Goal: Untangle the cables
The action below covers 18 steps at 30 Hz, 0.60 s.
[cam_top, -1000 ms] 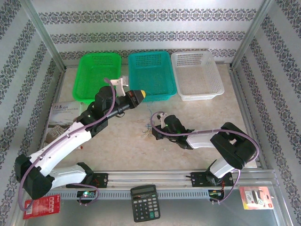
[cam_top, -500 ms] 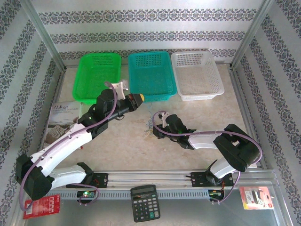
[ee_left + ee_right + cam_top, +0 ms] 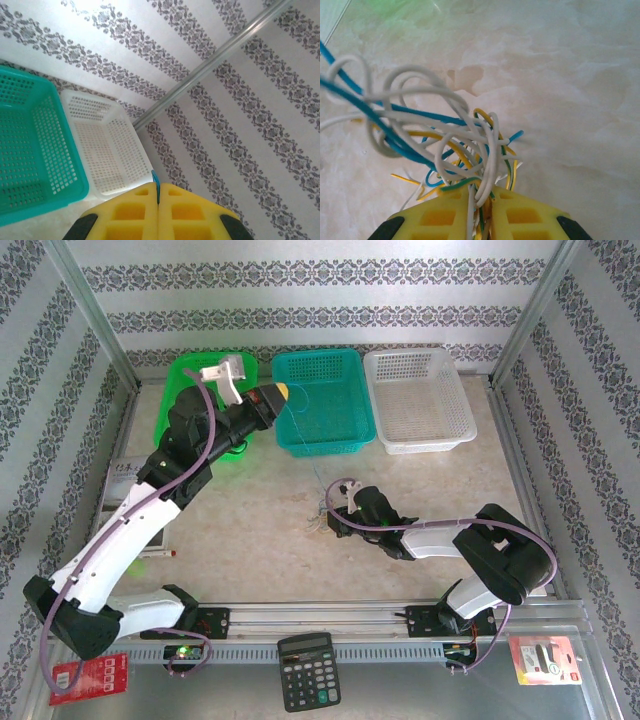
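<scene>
The cables (image 3: 445, 135) are a tangle of thin white, blue, yellow and green strands on the pale table, a small clump (image 3: 320, 512) in the top view. My right gripper (image 3: 481, 200) is shut on several strands at the clump's near side and lies low on the table (image 3: 333, 519). My left gripper (image 3: 280, 393) is raised over the gap between the green and teal baskets. It is shut (image 3: 158, 186) on one blue cable (image 3: 155, 177), which runs taut down to the clump (image 3: 318, 483).
Three baskets stand along the back: green (image 3: 190, 430), teal (image 3: 345, 435) (image 3: 30, 150), white (image 3: 415, 405) (image 3: 105, 145). A flat box (image 3: 125, 485) lies at the left edge. A calculator (image 3: 305, 670) and packets sit in front of the arm bases. Metal frame posts stand at the corners.
My left arm has lifted and swung back-left, from by the teal basket's front-left corner to above the gap between the green and teal baskets, drawing the blue cable out of the clump. The right gripper has stayed on the clump.
</scene>
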Each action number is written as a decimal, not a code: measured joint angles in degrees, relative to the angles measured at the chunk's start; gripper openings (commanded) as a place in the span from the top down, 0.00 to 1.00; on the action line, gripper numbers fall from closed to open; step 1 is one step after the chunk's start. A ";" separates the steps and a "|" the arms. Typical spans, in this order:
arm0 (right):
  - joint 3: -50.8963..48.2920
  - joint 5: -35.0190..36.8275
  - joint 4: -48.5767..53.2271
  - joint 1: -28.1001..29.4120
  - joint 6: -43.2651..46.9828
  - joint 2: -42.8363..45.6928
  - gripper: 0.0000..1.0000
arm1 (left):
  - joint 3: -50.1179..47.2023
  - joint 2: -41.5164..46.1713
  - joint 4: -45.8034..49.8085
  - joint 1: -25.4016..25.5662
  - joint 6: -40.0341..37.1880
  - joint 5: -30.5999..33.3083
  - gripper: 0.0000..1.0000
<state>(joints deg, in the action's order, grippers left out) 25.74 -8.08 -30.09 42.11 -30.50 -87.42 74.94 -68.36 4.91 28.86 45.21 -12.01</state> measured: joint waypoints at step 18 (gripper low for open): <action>-1.51 0.98 -0.59 0.00 -1.07 -0.02 0.84 | 16.50 -3.39 0.66 -11.39 1.79 -1.90 1.00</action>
<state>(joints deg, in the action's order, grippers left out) 24.23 -7.09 -30.68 42.11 -31.57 -87.44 91.44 -71.75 5.56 17.47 47.00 -13.91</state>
